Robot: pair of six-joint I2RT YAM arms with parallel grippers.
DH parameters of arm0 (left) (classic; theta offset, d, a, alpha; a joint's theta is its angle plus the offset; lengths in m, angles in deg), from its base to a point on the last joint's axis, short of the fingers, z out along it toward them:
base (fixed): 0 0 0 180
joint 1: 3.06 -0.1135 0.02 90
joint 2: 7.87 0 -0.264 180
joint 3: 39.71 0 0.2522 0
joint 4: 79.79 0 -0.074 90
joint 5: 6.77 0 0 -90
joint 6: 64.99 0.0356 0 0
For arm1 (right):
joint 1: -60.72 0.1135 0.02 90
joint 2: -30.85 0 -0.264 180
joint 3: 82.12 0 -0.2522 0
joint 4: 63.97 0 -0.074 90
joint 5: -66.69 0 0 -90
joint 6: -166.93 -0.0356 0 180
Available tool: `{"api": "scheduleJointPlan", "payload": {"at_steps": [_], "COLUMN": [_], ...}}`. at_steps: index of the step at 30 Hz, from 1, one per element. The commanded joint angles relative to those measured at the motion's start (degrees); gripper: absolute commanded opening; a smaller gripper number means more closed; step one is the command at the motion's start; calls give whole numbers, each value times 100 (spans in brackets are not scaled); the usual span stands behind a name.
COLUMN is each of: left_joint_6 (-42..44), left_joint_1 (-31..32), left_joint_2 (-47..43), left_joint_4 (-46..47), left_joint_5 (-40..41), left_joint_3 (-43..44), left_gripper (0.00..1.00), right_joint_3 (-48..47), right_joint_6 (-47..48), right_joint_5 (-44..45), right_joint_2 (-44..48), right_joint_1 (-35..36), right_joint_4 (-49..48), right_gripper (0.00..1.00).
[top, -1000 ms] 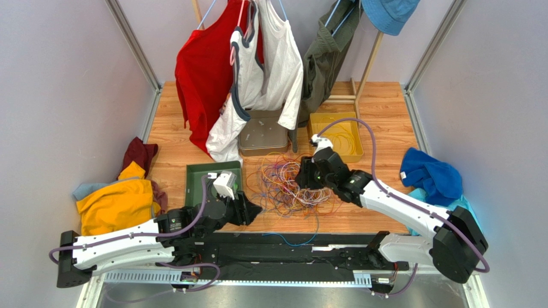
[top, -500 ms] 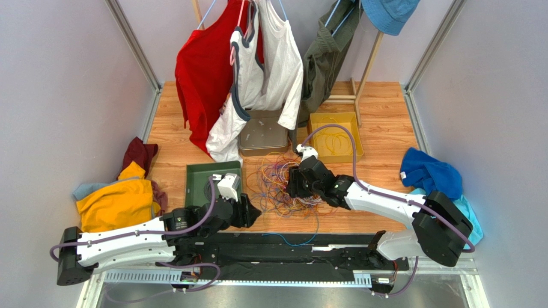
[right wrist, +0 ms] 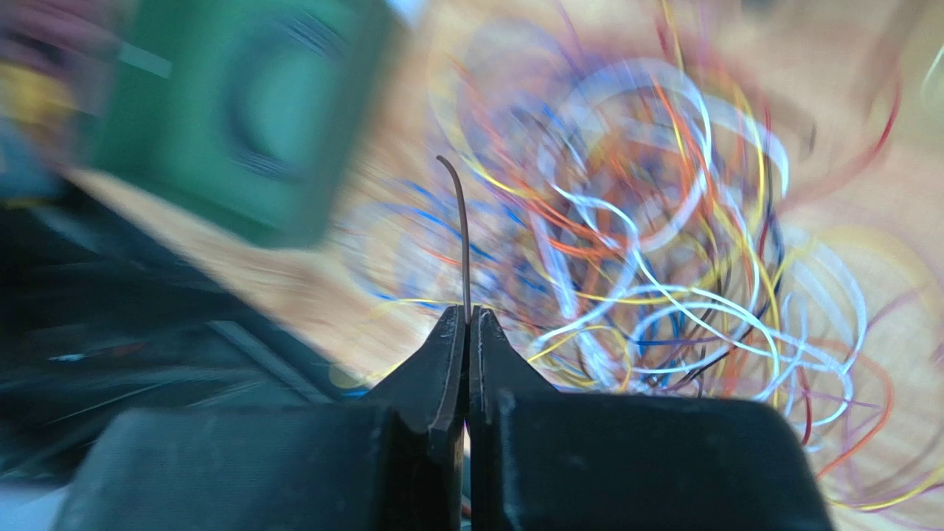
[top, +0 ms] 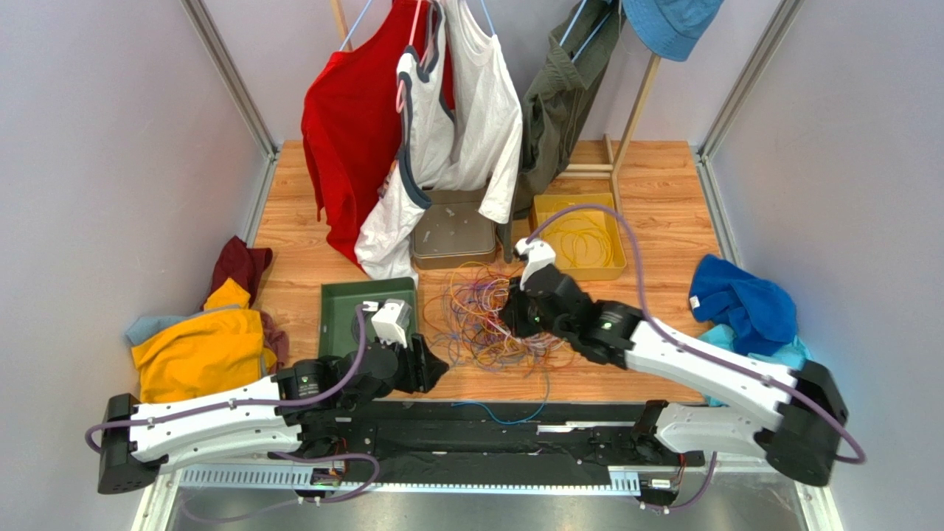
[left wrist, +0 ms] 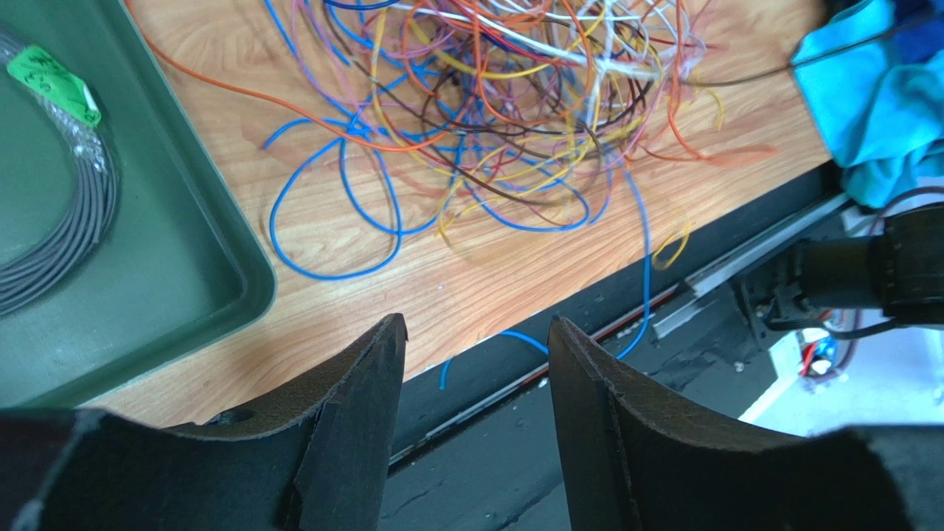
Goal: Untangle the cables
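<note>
The cables [top: 488, 319] sit in a loose snarl in the middle of the wooden tabletop [top: 665, 199], a mass of orange, yellow, blue, white and purple loops spread between the two arms. The right gripper [top: 519, 314] is at the snarl's right edge. Its wrist view is blurred, but the jaws [right wrist: 467, 316] are pressed together on one thin dark wire [right wrist: 458, 216], which rises in a curl from the tips, with the heap [right wrist: 676, 266] behind. The left gripper [top: 434, 363] hangs low by the near edge, just left of the tangle. From its wrist camera the jaws [left wrist: 476, 334] stand apart with nothing between them, and the pile [left wrist: 521, 100] spreads ahead of them. One blue strand [left wrist: 643, 254] trails off the heap and over the tabletop's near edge onto the black rail. Left of the snarl is a green tray [top: 338, 315] holding a grey coil [left wrist: 78, 210] with a green tag [left wrist: 50, 83]. Beyond the heap are a grey tray [top: 452, 235] and a yellow bin [top: 607, 266] with looped wire inside. At the back hang a red shirt [top: 355, 122], a white top [top: 471, 105] and an olive garment [top: 560, 100]. A yellow cloth [top: 205, 354] is heaped far left and a blue cloth [top: 742, 304] far right.
</note>
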Motion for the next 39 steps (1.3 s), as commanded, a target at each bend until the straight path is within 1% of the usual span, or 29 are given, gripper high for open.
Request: {"api": "scheduleJointPlan", "payload": {"at_steps": [1,6,8,11,13,16,17,18,20,22,25,26,27,29,30,32,33,34,36,38,39], "left_joint_6": [75,392,559,743,928,1244,1358,1611,1736,1842,1659,1562,1483,1447,1377,1342,1341,1324,1237,1184,1105], "left_joint_1": [19,19,19,19,19,19,19,19,19,19,19,19,19,19,19,19,19,19,19,19,19], "left_joint_2": [-420,-816,-930,-1044,-1106,-1063,-1028,-940,-572,-151,149,176,194,194,168,54,1,-95,-192,-324,-368], "left_joint_4": [5,329,566,1373,1735,2692,3408,3824,4528,4514,3577,2764,2434,1872,1764,1728,1762,1763,1632,1343,1237], "left_joint_5": [275,399,311,145,30,-251,-461,-567,-673,-674,-376,-53,72,301,345,346,337,346,460,617,679], "left_joint_3": [68,-11,-72,-283,-424,-687,-775,-985,-1101,-900,-373,-206,39,129,129,60,-28,-64,-125,-117,-99], "left_gripper": [59,61,61,61,61,62,62,62,64,66,66,66,67,68,68,68,68,68,68,67,67], "right_joint_3": [-1499,-2746,-2977,-3154,-3163,-3101,-3084,-3066,-3022,-2969,-2698,-2418,-2233,-1803,-1339,-836,-407,-238,-17,159,203], "right_joint_6": [479,638,638,594,506,366,348,287,242,260,304,304,286,94,6,-257,-328,-399,-609,-707,-759], "right_joint_5": [343,159,89,44,-17,-140,-166,-236,-333,-351,43,166,402,597,702,747,765,791,931,976,976], "right_joint_2": [974,1266,1319,1468,1600,1749,1784,1794,1802,1794,1785,1802,1794,1846,1872,2012,2066,2136,2189,2163,2145], "right_joint_1": [404,484,493,501,501,501,501,501,501,501,493,501,493,501,493,510,493,501,501,493,493], "right_joint_4": [750,1673,1892,2016,2026,1964,1964,1947,1885,1885,2042,2087,2113,2105,2035,1728,1605,1430,1445,1560,1595], "right_gripper": [0,0,0,0,0,0,0,0,0,0,0,0,0,0,0,0,0,0,1,10,24]}}
